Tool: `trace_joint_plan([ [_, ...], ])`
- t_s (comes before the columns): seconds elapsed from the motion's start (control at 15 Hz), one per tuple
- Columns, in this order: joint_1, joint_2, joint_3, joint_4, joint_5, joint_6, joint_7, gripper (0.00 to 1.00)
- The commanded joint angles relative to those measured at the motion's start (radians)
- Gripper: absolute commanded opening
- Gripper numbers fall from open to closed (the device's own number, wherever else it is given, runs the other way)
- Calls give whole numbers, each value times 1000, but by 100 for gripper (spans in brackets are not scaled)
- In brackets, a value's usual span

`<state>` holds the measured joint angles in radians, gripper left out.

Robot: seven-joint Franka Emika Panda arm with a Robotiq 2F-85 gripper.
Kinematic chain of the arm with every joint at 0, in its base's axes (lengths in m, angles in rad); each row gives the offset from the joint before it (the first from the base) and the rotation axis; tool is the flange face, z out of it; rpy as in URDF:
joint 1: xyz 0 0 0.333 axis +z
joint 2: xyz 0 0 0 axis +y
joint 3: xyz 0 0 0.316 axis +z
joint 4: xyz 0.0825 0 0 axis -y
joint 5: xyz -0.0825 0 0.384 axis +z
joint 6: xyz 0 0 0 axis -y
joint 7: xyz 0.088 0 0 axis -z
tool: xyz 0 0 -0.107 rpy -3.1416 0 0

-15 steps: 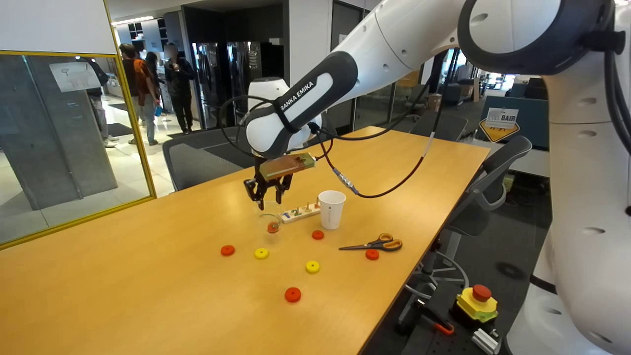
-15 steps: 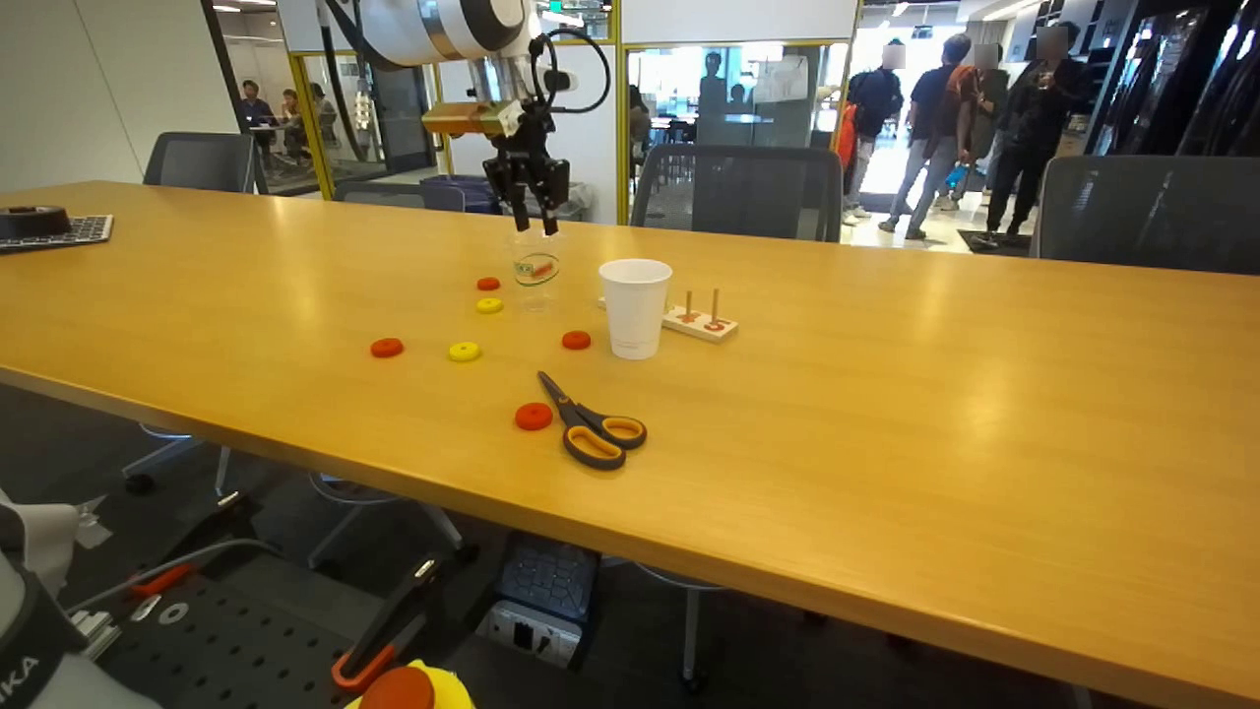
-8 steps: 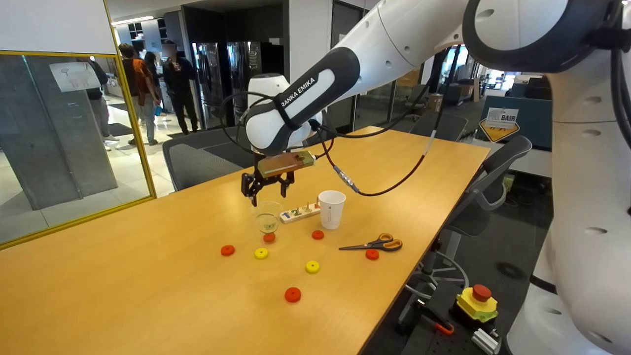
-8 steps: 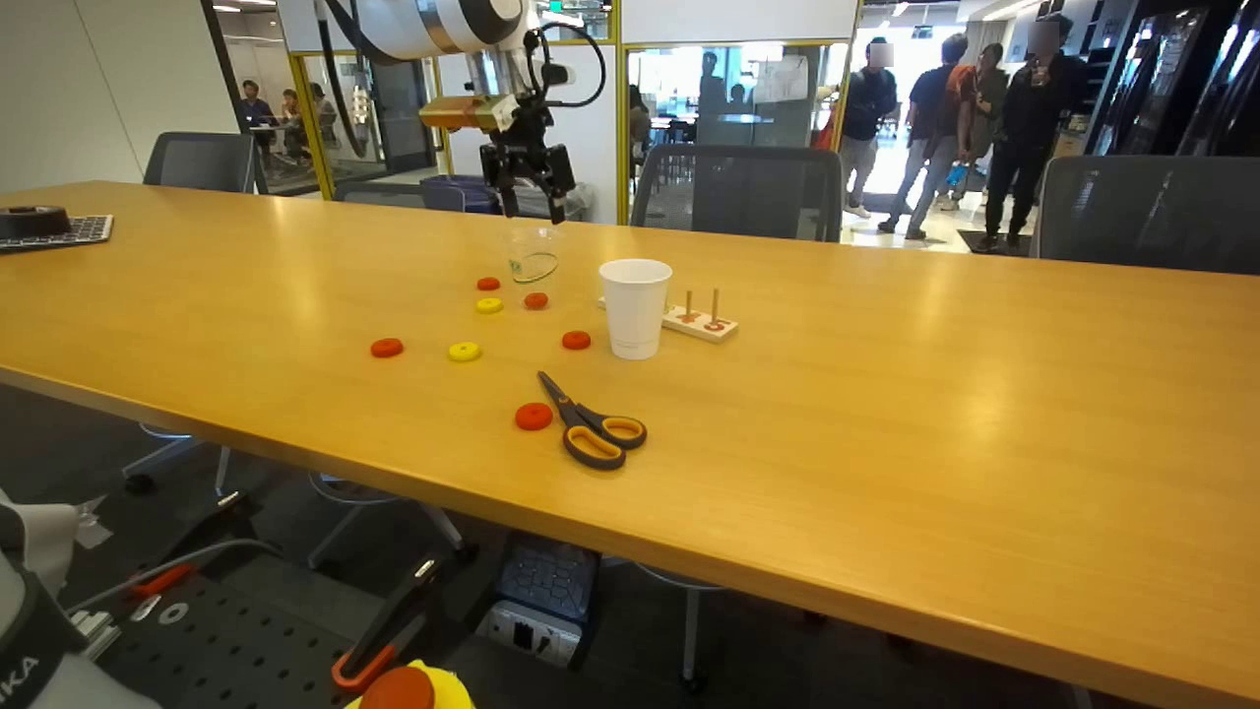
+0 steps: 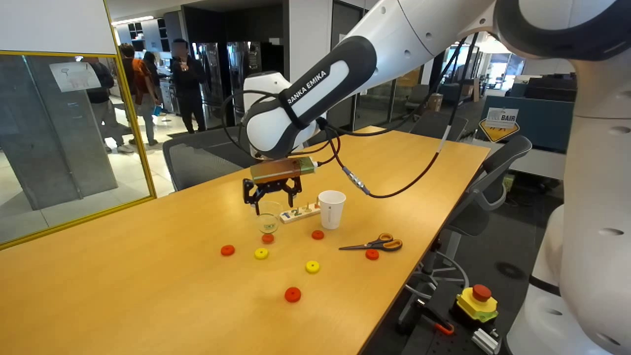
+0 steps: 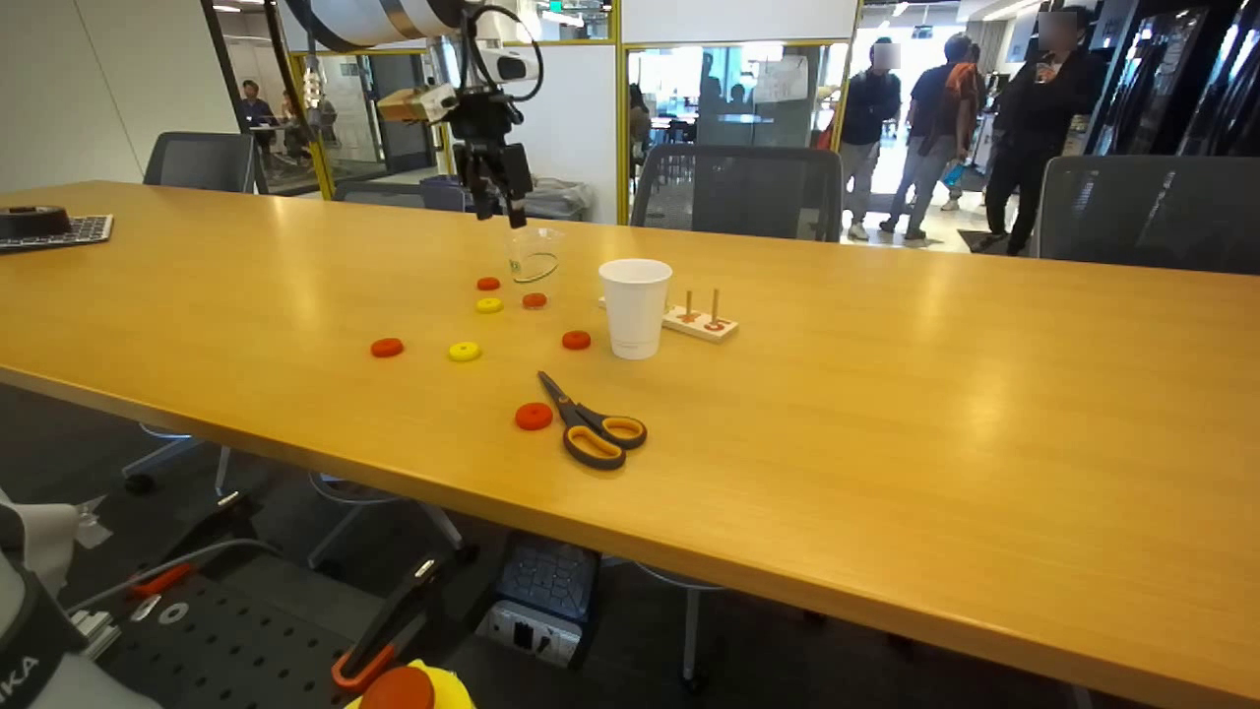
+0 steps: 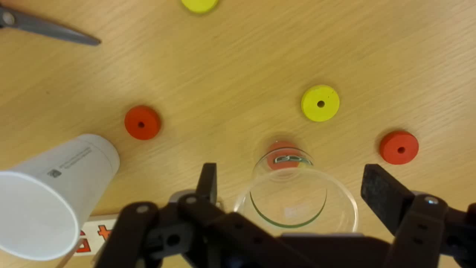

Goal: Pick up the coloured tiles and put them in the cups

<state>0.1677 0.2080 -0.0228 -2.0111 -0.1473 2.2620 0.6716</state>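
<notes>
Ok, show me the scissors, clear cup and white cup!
Scissors [image 6: 583,415]: in an exterior view, base of handles.
Clear cup [image 5: 268,220]: in an exterior view, its wall.
White cup [image 7: 74,179]: wrist view, outer wall.

The table [image 6: 886,512] is warmly and evenly lit, and its top is streaked with soft glare in an exterior view. The pale floor [image 5: 160,172] beyond is bleached in patches, while the dark floor [image 6: 768,670] below is left dim. A ceiling light [image 5: 133,20] is shown as a hard white strip. 2 faces [image 6: 1057,32] are masked by blurred patches. In both exterior views the clear cup [image 6: 535,261] is reduced to a faint outline. In the wrist view, soft shadows are cast beside 1 yellow tile [image 7: 320,111] and 2 red tiles [image 7: 135,119], the white cup [image 7: 70,171] is stretched toward the left edge, and the gripper [image 7: 292,186] is blurred along the lower edge
</notes>
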Motion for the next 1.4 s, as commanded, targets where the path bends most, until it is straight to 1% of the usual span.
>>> trace_joint_plan([
  [0.0, 29, -10, 14, -36, -48, -15, 188, 100],
  [0.13, 39, 14, 25, -42, -58, -8, 263, 100],
  [0.4, 31, 68, 49, -33, -3, 44, 306, 100],
  [0.73, -2, 129, 49, -43, 98, 234, 246, 100],
  [0.8, -3, 144, 46, -40, 103, 254, 241, 100],
  [0.93, -3, 166, 40, -37, 107, 276, 227, 100],
  [1.33, 2, 197, 31, -36, 110, 288, 211, 100],
])
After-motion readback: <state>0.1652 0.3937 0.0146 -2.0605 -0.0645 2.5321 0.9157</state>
